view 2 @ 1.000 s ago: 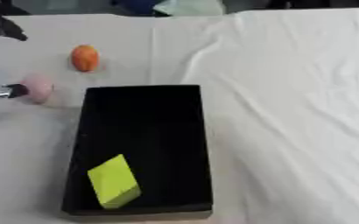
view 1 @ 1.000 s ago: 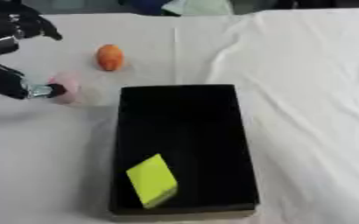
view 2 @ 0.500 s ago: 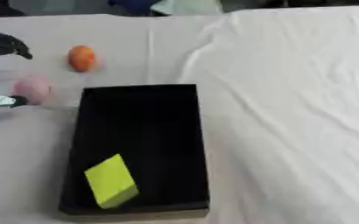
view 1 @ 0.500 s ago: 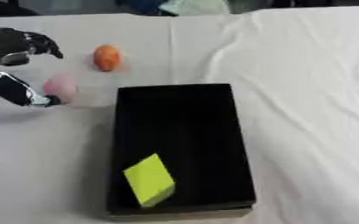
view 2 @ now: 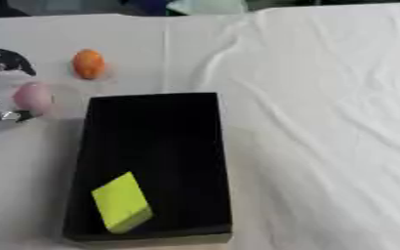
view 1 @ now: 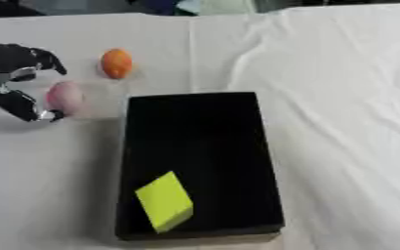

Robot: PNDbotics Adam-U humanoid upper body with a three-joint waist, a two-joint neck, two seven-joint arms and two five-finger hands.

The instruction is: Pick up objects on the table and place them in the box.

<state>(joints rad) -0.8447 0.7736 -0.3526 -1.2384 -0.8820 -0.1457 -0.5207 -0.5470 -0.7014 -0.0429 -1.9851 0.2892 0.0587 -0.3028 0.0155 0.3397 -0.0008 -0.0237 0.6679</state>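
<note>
One orange ball [view 1: 116,63] and one pink ball [view 1: 65,96] on the white-clothed desk [view 1: 323,97] left of one black box [view 1: 199,161] holding one yellow block [view 1: 164,200]; left hand [view 1: 11,78] spread wide around the pink one.

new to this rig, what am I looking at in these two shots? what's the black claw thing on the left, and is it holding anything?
Both shots are the same instant, seen by the two eyes of a stereo camera in a humanoid robot's head, looking down at a table with a white cloth. The black claw is the robot's left hand, coming in from the left. Its fingers and thumb are spread on either side of a pink ball; whether they touch it, I can't tell, and the ball sits on the cloth, so nothing is lifted. An orange ball lies just beyond. The black box is the target, with a yellow-green block already inside. The right hand is not in view.
</note>
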